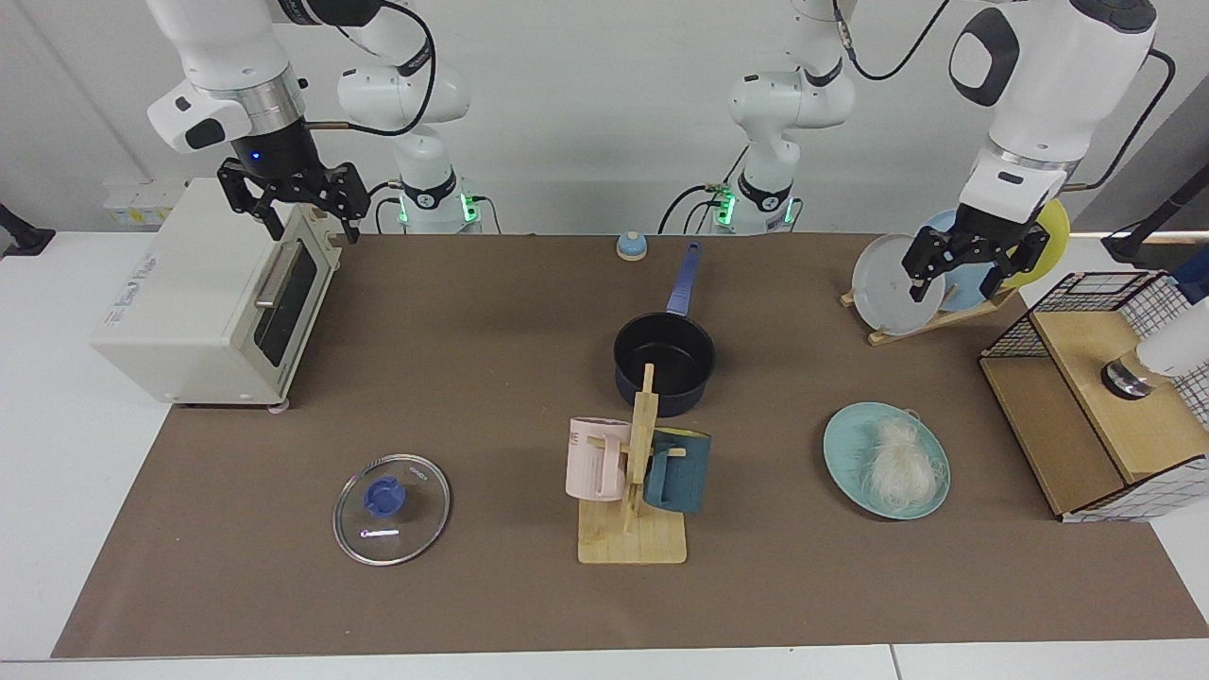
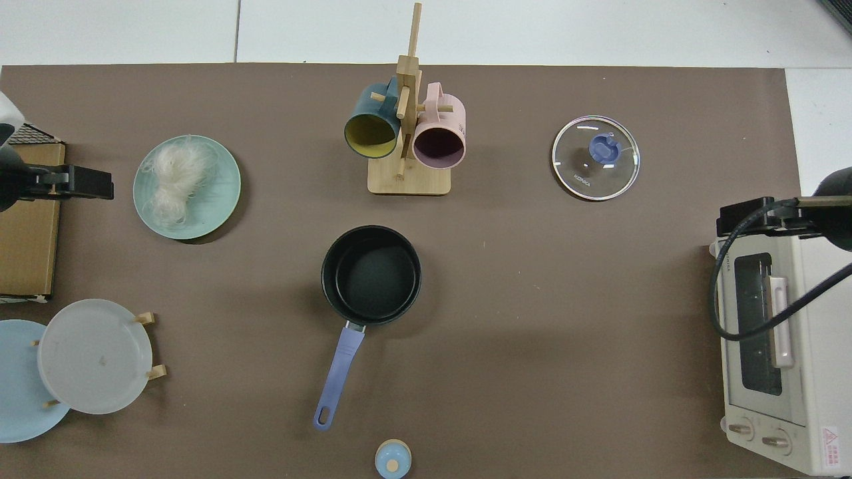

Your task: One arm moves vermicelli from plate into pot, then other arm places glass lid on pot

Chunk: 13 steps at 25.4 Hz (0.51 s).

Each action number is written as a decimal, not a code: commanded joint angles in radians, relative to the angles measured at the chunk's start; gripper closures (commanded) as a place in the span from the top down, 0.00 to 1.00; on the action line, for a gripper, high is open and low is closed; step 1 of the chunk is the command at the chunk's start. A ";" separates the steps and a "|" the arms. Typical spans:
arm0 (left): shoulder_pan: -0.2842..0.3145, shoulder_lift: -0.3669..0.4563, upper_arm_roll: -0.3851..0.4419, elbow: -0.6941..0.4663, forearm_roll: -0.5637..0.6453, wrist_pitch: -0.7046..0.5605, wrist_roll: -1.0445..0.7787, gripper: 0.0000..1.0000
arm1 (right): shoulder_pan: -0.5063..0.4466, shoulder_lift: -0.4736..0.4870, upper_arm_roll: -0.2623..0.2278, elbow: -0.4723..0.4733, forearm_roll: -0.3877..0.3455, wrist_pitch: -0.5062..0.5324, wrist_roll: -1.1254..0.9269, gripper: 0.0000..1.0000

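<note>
While vermicelli (image 1: 897,460) sits on the plate (image 1: 845,444), pot (image 1: 664,359) is mid-desk, empty. My left end effector (image 1: 973,260) and right end effector (image 1: 293,200) hover open at opposite desk ends.

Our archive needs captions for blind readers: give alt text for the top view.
An empty pot sits mid-table, vermicelli on a teal plate to one side, the glass lid flat on the other; a mug rack stands between.

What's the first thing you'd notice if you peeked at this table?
Probably the fluffy white vermicelli heaped on the teal plate near the left gripper, which hangs with open jaws by the plate rack. In the middle sits the empty navy pot, behind a wooden mug stand, with the glass lid lying flat toward the toaster oven, over which the right gripper hangs open.
</note>
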 commanded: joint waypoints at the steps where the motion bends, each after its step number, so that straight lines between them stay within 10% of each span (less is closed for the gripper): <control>1: 0.011 -0.013 -0.005 -0.010 -0.007 -0.011 0.000 1.00 | -0.011 0.002 0.001 0.008 0.007 -0.011 -0.032 0.99; 13: 0.011 -0.012 -0.005 -0.011 -0.007 -0.011 0.000 1.00 | -0.028 0.003 -0.007 0.007 0.008 -0.020 -0.041 0.99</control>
